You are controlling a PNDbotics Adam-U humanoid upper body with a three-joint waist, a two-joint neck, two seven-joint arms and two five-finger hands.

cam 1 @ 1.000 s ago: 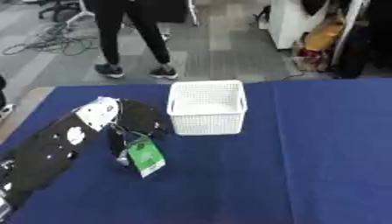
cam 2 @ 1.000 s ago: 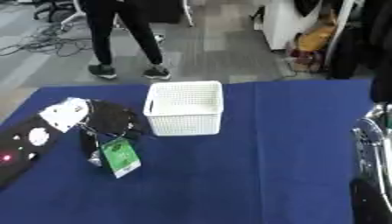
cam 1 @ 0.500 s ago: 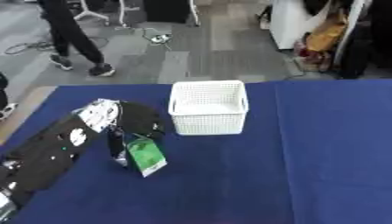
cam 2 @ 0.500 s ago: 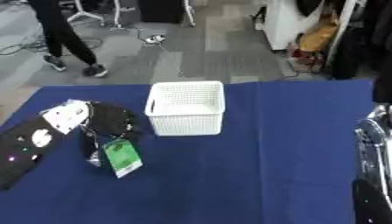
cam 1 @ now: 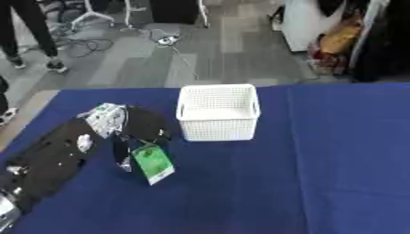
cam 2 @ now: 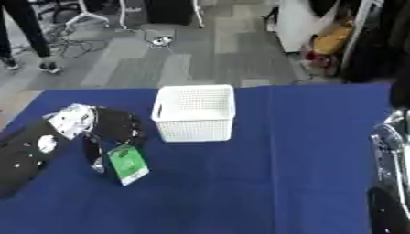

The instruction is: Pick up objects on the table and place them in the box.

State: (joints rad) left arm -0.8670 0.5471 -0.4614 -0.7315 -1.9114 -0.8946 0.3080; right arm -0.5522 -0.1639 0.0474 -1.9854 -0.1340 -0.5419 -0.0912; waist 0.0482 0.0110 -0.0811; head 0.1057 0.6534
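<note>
Near the tabletop's [cam 1: 336, 151] left edge, my left hand [cam 1: 132, 137] pinched a green packet [cam 1: 152, 162] | white box [cam 1: 218, 112] looked empty | right hand at the right edge of view.

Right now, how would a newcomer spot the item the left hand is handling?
On the blue table, look left of the white basket. The left hand is there, with a flat green packet under its fingers, the only green thing on the cloth.

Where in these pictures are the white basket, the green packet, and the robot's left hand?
white basket [cam 1: 218, 130]: left eye view, on its near front wall.
green packet [cam 1: 153, 162]: left eye view, middle of its green face.
left hand [cam 1: 137, 128]: left eye view, on the black back of the hand, above the packet.
</note>
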